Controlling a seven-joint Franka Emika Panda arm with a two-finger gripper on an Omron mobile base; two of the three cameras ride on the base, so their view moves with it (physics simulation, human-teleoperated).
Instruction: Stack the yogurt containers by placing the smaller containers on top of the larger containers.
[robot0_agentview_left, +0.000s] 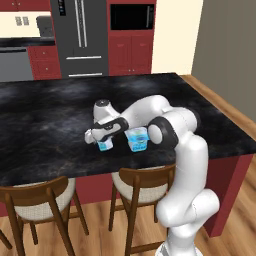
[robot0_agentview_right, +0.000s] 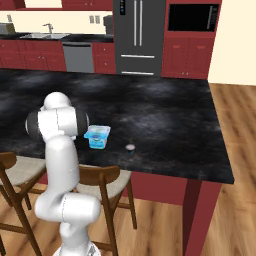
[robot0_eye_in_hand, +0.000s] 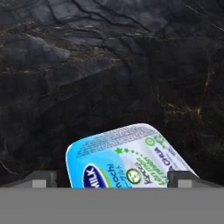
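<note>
Jaws: fully spread and holding nothing. They hang low over the small cup (robot0_agentview_left: 105, 145), and in the hand view one dark finger tip (robot0_eye_in_hand: 42, 179) stands at each side of a blue-and-white lid.
Small cup: upright on the black table (robot0_agentview_left: 45, 130), near its front edge and directly under the hand.
Larger tub (robot0_agentview_left: 137, 139): upright on the table at 3 o'clock of the small cup in the left base view. It is just beside the cup, and whether the two touch cannot be told.
Disc (robot0_agentview_right: 130, 147): a tiny whitish round at 4 o'clock of the tub in the right base view, apart from it and not part of the stack.
Risk, alignment: the lid lies askew between the tips, so a closure on its corners would probably twist or tip the cup.
Risk, neighbour: with the tub so close, the 3 o'clock finger may strike its wide rim on descent and shove it.
Risk, edge: any push toward the front could send a container off the table onto the chairs (robot0_agentview_left: 35, 200).
Risk, placement: an off-centre release on the tub's lid would likely let the tapered cup slide off.
</note>
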